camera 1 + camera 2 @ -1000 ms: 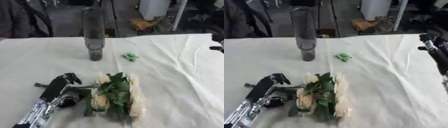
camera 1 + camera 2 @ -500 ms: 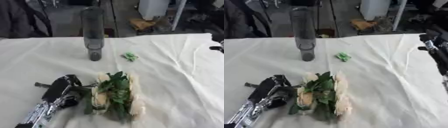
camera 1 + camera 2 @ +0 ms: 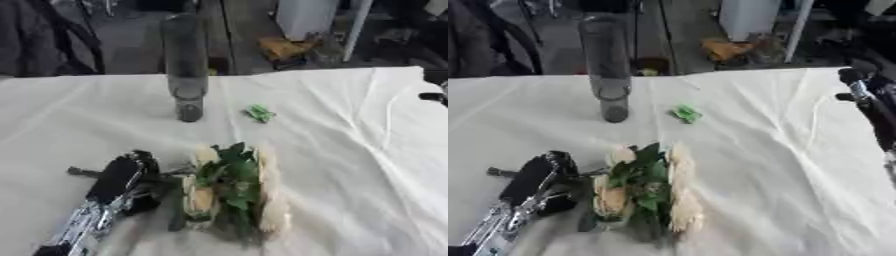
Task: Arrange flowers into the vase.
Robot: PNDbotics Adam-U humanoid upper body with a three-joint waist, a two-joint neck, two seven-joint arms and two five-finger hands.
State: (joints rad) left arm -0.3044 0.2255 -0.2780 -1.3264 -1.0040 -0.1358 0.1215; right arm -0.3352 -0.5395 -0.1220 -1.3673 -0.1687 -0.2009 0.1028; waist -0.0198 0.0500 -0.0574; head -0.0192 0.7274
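Flowers: a bunch of pale cream blooms with green leaves (image 3: 229, 195) is lying flat on the white-covered desk (image 3: 350, 165), in the near middle of the cloth.
Long axis of bunch: it is running roughly left-to-right, with the blooms and foliage at the right end and the stems reaching left to the left hand.
Left robot hand: the left robot hand (image 3: 131, 172) is resting just beside the bunch on its left, dark fingers curling in toward the leaves and appearing to meet the bunch's left edge; whether they are actually pinching a stem cannot be told.
Direction from hand to flowers: the bunch is lying directly to the right of this hand, at about the same depth on the desk.
Vase: a tall, dark, narrow vase (image 3: 185, 65) is standing upright toward the far edge, well apart from the bunch and roughly straight beyond the gap between hand and flowers.
Stray piece: a small green scrap (image 3: 259, 113) is lying right of the vase's foot.
Right robot hand: the right robot hand (image 3: 866, 92) is showing only at the right margin, well apart from the flowers (finger state cannot be told).
Nearer arm: the left one, by a wide margin, so it is judged to be the one placed to lift the flowers forward to the vase.
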